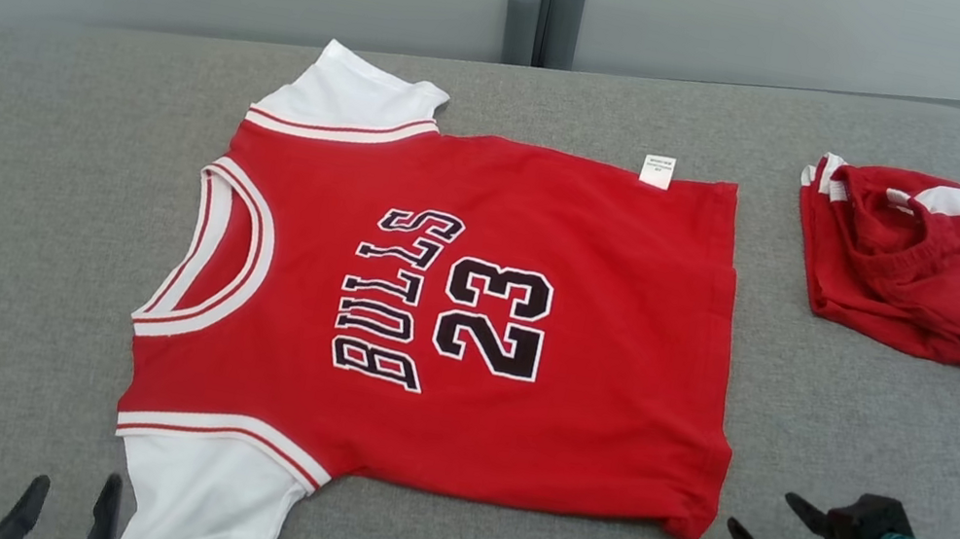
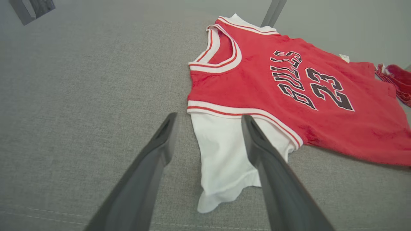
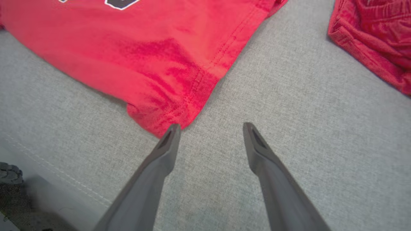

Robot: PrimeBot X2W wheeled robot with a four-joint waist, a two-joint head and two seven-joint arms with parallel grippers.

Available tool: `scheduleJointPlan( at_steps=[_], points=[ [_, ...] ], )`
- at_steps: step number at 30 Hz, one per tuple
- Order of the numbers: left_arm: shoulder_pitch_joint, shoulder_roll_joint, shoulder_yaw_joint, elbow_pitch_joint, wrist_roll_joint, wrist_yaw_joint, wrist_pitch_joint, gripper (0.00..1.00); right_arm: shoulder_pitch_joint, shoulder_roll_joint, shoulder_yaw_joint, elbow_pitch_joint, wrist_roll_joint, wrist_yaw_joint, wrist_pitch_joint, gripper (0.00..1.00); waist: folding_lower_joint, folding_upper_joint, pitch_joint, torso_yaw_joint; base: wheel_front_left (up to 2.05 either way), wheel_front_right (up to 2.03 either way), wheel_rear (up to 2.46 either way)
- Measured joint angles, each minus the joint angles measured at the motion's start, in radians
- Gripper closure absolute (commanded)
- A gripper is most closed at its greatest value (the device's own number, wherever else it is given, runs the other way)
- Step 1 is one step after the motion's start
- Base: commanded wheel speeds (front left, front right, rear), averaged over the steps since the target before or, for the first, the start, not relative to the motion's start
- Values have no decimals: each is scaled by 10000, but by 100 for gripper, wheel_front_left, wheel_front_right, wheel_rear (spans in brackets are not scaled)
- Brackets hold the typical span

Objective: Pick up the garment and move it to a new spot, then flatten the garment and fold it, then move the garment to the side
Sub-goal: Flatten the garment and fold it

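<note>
The garment [image 1: 454,305] is a red jersey with white sleeves and black "BULLS 23" lettering, spread flat on the grey padded surface [image 1: 4,225], neck toward the left. My left gripper [image 1: 72,499] stands open at the near left. In the left wrist view its fingers [image 2: 209,117] straddle the near white sleeve [image 2: 224,154] without closing on it. My right gripper [image 1: 761,512] is open at the near right, holding nothing. In the right wrist view the garment's near hem corner [image 3: 167,118] lies just beyond the right gripper's [image 3: 211,125] left fingertip.
A second red cloth with white stripes [image 1: 912,257] lies bunched at the far right, also seen as the red bundle [image 3: 375,38]. Two grey posts [image 1: 545,14] stand behind the surface's far edge against a pale wall. Bare grey fabric stretches to the left of the jersey.
</note>
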Motion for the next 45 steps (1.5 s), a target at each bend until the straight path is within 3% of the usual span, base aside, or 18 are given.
scheduleJointPlan(
  at_steps=[9,13,31,45],
  points=[
    [-1197,-221,-119,-731,968,0,-456,0,-92,359,-1072,-393,221,-1135,-757,0,0,0,-429,-232,0,0,0],
    [-1590,-328,-219,-763,1294,0,-474,0,-316,594,-1561,-504,232,-1360,-1003,0,0,0,-619,-343,0,0,0],
    [-1789,-1519,217,46,1664,0,-656,0,-427,1983,-3563,-673,190,-1448,-1388,0,0,0,-944,-494,0,0,0],
    [-1784,-1718,221,412,1925,2,-759,0,186,2809,-4084,-717,-466,-1450,-1457,0,0,0,-1041,-607,0,0,0]
  ],
)
